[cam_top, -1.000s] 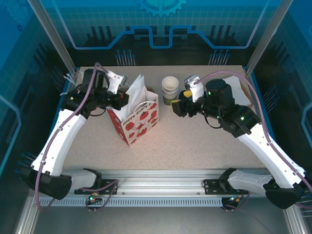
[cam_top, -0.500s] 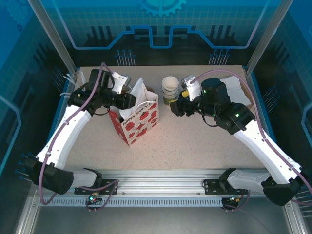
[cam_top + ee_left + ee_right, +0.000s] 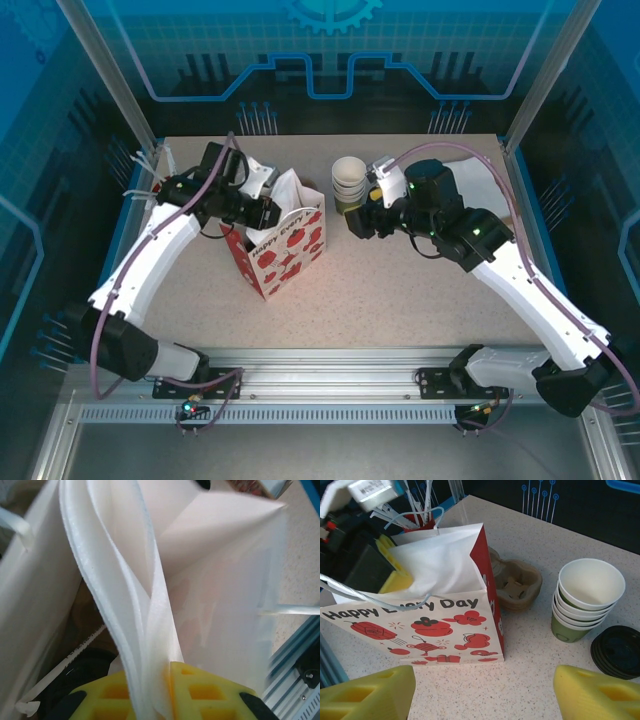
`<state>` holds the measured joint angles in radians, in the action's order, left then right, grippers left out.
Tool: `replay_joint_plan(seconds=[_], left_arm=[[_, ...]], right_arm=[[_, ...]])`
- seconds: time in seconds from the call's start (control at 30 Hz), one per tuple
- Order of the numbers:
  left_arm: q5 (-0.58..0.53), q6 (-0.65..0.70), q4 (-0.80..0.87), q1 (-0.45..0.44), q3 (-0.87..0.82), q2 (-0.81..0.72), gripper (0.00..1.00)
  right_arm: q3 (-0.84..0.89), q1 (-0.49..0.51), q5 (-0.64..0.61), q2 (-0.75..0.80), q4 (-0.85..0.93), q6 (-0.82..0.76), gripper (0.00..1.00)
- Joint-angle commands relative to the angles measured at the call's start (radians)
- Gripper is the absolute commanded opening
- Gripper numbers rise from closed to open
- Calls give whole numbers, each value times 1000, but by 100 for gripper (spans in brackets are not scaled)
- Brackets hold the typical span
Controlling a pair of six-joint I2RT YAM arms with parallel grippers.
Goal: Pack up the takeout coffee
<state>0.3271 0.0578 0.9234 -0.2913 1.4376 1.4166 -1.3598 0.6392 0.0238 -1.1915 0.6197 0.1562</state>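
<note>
Danger of tipping paper bag (image 3: 285, 250) by tugging with left gripper (image 3: 150, 690), clamped on the white paper sticking out of it; of bumping cup stack (image 3: 587, 602) with right gripper (image 3: 485, 677), wide apart.

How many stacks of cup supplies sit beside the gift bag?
2: the stack of lidless paper cups right of the gift bag, and a stack of black lids just beside it. More may be hidden.
</note>
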Motion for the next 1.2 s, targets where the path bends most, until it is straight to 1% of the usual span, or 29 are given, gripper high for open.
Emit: replay_joint_plan(seconds=[0.0, 0.1, 0.23, 0.43, 0.53, 0.67, 0.83, 1.0, 1.1, 1.17], left_arm=[[-42, 44, 83, -5, 43, 17, 16], [-55, 49, 97, -5, 71, 16, 21], [-39, 29, 59, -4, 90, -21, 41], [-65, 18, 23, 4, 105, -75, 54], [-77, 19, 23, 10, 112, -90, 58], [-80, 19, 37, 14, 105, -105, 54], [-90, 25, 64, 14, 67, -96, 45], [-82, 22, 78, 14, 43, -75, 27], [-54, 9, 63, 14, 20, -63, 22], [-45, 2, 64, 14, 20, -41, 21]], right_arm=[[12, -12, 16, -5, -12, 9, 75], [17, -14, 15, -6, -11, 9, 75], [16, -14, 15, -3, -9, 10, 75], [20, -14, 10, 1, -6, 7, 75], [20, -15, 8, 1, -5, 6, 75], [21, -17, 7, 0, -6, 5, 75], [22, -18, 9, -6, -11, 7, 75], [22, -18, 14, -9, -9, 11, 75], [27, -18, 15, -9, -14, 11, 75], [26, -18, 19, -11, -12, 13, 75]])
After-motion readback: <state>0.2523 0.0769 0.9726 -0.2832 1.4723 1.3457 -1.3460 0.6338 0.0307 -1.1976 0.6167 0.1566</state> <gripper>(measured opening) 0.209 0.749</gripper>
